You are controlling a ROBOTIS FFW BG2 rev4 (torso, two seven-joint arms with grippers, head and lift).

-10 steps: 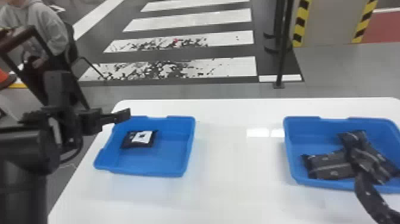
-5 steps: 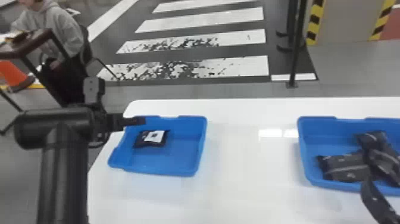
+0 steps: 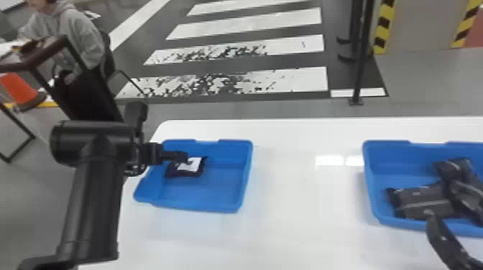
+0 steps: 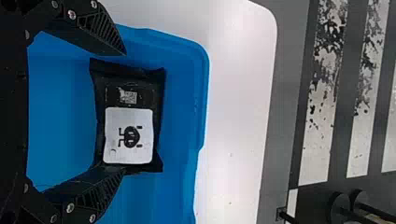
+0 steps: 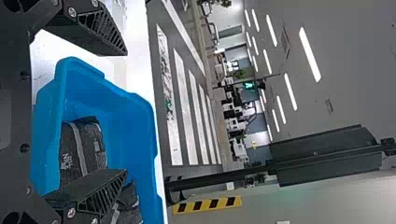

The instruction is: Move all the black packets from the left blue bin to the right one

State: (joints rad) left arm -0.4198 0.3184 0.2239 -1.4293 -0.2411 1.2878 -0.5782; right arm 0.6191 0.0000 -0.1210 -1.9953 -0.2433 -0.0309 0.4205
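Poised over the left bin (image 3: 219, 192) with the left gripper (image 4: 124, 112), fingers wide apart and clamped on nothing, straddling the lone packet (image 4: 127, 137) from end to end. Overlapping one corner in the wrist view; impossible to tell if touching there. Looks light, soft and plump in the middle, flatter at the crimped ends. Likely to bow or crumple under a squeeze, perhaps to slide a little on slick film, but hardly to break. Best taken by the filled body, well down, rather than by an end seam alone. Probably needs lowering a touch more, then closing evenly and lifting straight up, clear of the wall.

Lies flat in the left bin, label (image 4: 140, 156) up, towards the far left corner, with bare blue floor to the right and nearer in. Well apart across the table (image 3: 305, 208), see the right bin (image 3: 391, 172), already holding black packets (image 3: 420, 204), bunched and overlapping towards the right. Near that bin's near side, note the right gripper (image 5: 126, 113), fingers spread and empty. Judging by this, close to finished: just grasp, carry across and drop gently beside or onto the pile
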